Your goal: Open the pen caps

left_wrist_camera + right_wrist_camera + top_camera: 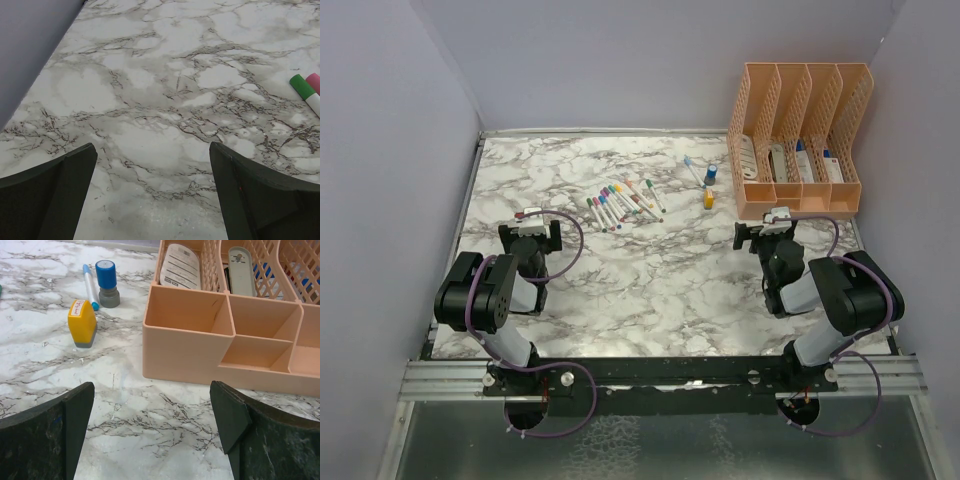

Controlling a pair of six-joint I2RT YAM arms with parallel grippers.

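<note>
Wide and empty, the left gripper (538, 228) and right gripper (765, 228) hover over the white-and-grey marble table (650, 280). Beyond and between them, thin white marker pens (623, 205) lie side by side, long axes slanting from far-left to near-right, with small coloured plastic pen caps (617, 190) still on. A green cap (302, 86) tips one pen's far-left end.

The table (650, 270) has a smooth, marble-patterned surface with a faint sheen. The pen caps (302, 86) are smooth plastic. The organizer (185, 355) is matt peach plastic. The right end effector (151, 390) has dark, scuffed, matt fingers (45, 435).
</note>
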